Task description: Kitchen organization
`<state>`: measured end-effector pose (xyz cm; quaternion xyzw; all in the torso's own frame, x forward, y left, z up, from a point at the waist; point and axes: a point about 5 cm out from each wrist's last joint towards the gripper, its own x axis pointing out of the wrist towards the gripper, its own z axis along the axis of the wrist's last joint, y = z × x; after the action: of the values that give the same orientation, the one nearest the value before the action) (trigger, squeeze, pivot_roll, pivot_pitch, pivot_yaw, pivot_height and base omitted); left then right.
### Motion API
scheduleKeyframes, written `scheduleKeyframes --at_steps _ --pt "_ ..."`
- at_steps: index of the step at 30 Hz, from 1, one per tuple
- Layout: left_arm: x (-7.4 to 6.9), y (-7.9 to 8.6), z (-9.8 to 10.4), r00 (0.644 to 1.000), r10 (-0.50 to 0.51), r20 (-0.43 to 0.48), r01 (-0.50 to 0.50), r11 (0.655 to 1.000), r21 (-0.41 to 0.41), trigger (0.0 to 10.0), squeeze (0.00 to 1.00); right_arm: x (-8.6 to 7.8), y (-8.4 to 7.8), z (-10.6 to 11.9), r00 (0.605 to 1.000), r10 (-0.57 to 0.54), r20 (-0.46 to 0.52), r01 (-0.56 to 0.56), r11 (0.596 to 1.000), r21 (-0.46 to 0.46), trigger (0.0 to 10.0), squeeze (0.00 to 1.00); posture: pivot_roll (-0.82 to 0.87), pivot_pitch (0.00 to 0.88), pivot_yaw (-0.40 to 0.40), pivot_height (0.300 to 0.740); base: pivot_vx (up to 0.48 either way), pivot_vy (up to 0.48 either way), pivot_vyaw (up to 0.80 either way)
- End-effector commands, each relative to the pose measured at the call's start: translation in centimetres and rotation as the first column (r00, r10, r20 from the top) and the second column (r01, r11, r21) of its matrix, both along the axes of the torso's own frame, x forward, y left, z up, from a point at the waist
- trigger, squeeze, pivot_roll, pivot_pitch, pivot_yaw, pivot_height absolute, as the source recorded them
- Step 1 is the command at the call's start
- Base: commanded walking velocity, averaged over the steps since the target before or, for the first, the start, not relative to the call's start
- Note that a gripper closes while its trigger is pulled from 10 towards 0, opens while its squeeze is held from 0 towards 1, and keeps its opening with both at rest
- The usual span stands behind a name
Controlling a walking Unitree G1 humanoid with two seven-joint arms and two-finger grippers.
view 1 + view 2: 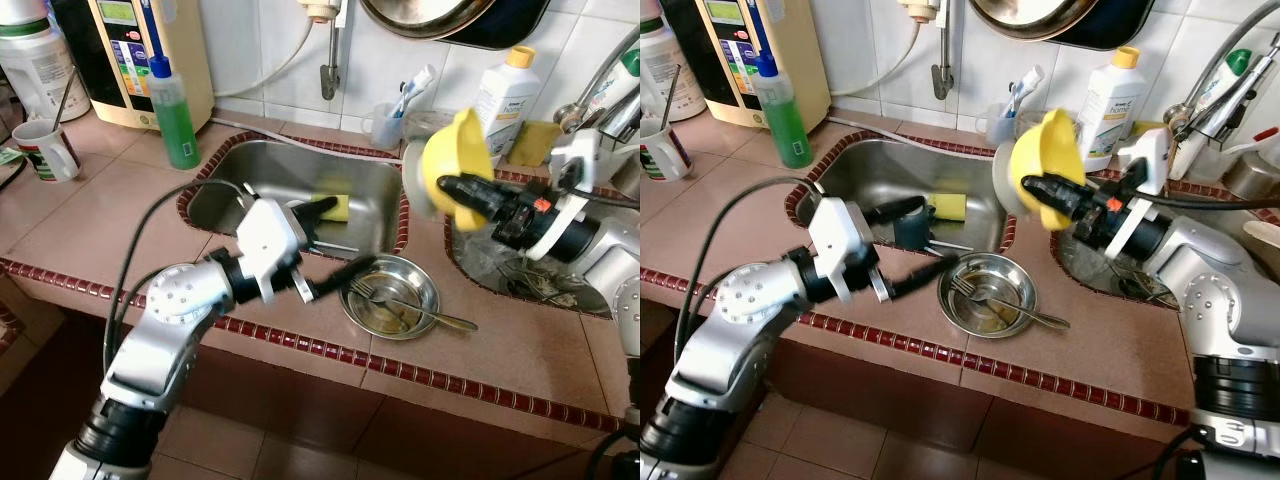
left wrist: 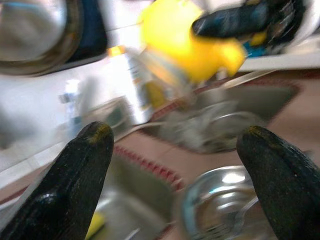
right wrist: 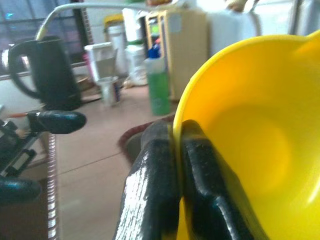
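Observation:
My right gripper point(image 1: 462, 188) is shut on the rim of a yellow plastic bowl point(image 1: 455, 165), which it holds tilted in the air over the counter strip between the two sinks. One finger lies inside the yellow bowl point(image 3: 260, 140) and the other outside. My left gripper point(image 1: 350, 232) is open and holds nothing. It hovers over the front of the counter, its lower finger just left of a steel bowl point(image 1: 420, 272) that holds a fork and a spoon. In the left wrist view the fingertips point(image 2: 85, 170) stand wide apart.
The left sink point(image 1: 260, 190) holds a yellow sponge point(image 1: 338, 207) and some utensils. The right sink point(image 1: 520, 275) holds dishes under a tap point(image 1: 600, 80). A green soap bottle point(image 1: 175, 115), a mug point(image 1: 45, 150), a toothbrush cup point(image 1: 385, 125) and a white detergent bottle point(image 1: 505, 100) stand along the back.

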<state>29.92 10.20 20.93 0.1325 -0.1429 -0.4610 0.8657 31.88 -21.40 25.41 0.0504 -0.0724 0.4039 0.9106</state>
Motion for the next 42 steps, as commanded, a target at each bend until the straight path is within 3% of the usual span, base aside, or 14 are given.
scheduleKeyframes --at_steps 1,4,5,8,10,13,17,30,42 --pt "0.6 0.5 0.2 0.998 0.053 0.038 -0.054 0.998 0.024 10.0 0.00 0.1 -0.6 1.6 0.989 -0.108 0.098 0.108 0.994 0.002 10.0 0.00 -0.05 0.008 -0.021 0.740 0.000 0.000 0.00" --pt "2.0 1.2 0.1 0.985 0.168 0.039 -0.168 0.986 0.019 10.0 0.00 0.2 -0.7 2.0 0.963 -0.224 0.153 0.219 0.974 0.049 10.0 0.00 -0.05 0.000 -0.019 0.740 0.000 0.000 0.00" --pt "2.7 1.5 0.3 0.974 0.226 0.030 -0.225 0.974 -0.035 10.0 0.00 0.0 -0.2 1.8 0.950 -0.252 0.183 0.248 0.968 0.047 10.0 0.00 -0.06 0.000 -0.019 0.740 0.000 0.000 0.00" --pt "3.2 1.6 0.6 0.966 0.257 0.014 -0.255 0.963 -0.084 10.0 0.00 0.1 0.1 1.7 0.936 -0.300 0.184 0.288 0.954 0.089 10.0 0.00 -0.06 0.000 -0.016 0.740 0.000 0.000 0.00" --pt "4.2 1.7 1.3 0.942 0.335 -0.026 -0.334 0.925 -0.183 10.0 0.00 0.2 1.0 1.1 0.906 -0.372 0.200 0.355 0.927 0.117 10.0 0.00 -0.06 0.000 -0.009 0.740 0.000 0.000 0.00" --pt "4.5 1.7 1.4 0.932 0.359 -0.048 -0.361 0.907 -0.216 10.0 0.00 0.2 1.4 0.9 0.896 -0.394 0.205 0.376 0.918 0.123 10.0 0.00 -0.05 0.000 -0.008 0.740 0.000 0.000 0.00" --pt "5.4 1.7 1.3 0.920 0.367 -0.140 -0.393 0.869 -0.300 10.0 0.00 -0.2 2.1 -0.8 0.849 -0.497 0.179 0.476 0.867 0.148 10.0 0.00 -0.06 0.000 -0.002 0.740 0.000 0.000 0.00" --pt "6.1 0.8 0.2 0.899 0.373 -0.230 -0.432 0.843 -0.319 10.0 0.00 -1.1 3.0 -3.1 0.807 -0.575 0.133 0.555 0.816 0.160 10.0 0.00 -0.09 0.000 0.017 0.740 0.000 0.000 0.00" --pt "6.5 1.0 0.5 0.898 0.379 -0.224 -0.436 0.837 -0.331 10.0 0.00 -1.2 4.0 -3.3 0.815 -0.564 0.136 0.542 0.823 0.169 10.0 0.00 -0.08 0.000 0.009 0.740 0.193 0.000 0.00"
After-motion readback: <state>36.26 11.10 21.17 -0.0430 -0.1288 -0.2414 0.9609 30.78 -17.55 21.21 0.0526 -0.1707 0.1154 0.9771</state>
